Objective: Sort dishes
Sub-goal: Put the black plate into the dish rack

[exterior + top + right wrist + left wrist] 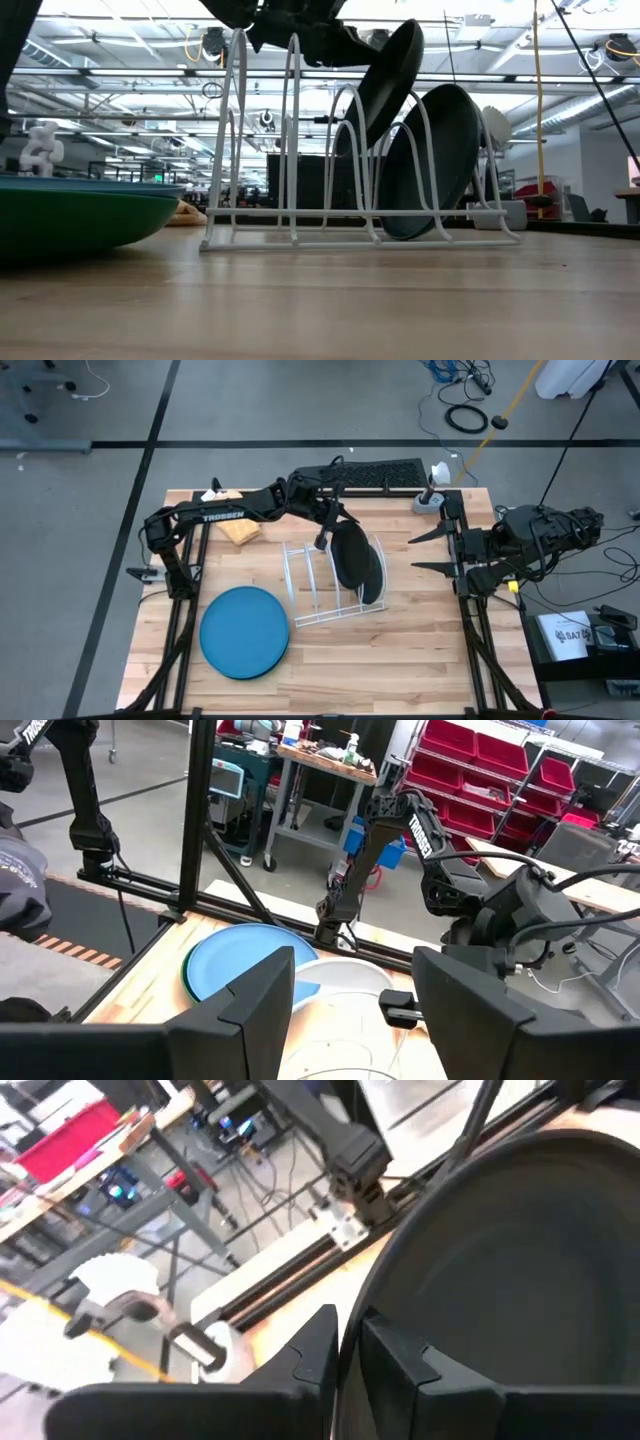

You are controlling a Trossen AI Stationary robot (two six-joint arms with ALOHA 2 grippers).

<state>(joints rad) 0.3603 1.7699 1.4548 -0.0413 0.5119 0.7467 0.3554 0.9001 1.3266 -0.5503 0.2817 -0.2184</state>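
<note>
Here the black plate (pixel 392 75) is held on edge above the white wire rack (pixel 325 585), tilted so its top leans toward the teal plate (pixel 440 160), which already stands upright in the slot at the rack's right-hand end. In the low view the black plate's lower rim sits among the wire loops just beside the teal one but has not reached the rack's base rail, so I judge it only partly seated.

The left gripper (pixel 325 532) has it: in the left wrist view its fingers (pixel 400 1355) are closed down to a narrow gap with the plate's rim pinched between them. The plate hangs below and ahead of those fingers, its face roughly parallel to the teal plate, so the coming move looks like a short descent along the slot with a slight turn to bring the plate upright before letting go.

Farther out, the large blue plate (pixel 244 631) lies flat on the desk (pixel 400 660) near its left front, stacked on the green plate (pixel 80 215). A tan ridged block (pixel 240 532) lies to the left of the rack.

The right gripper (pixel 432 552) waits at the desk's right edge, fingers spread wide and empty, well apart from the rack.
</note>
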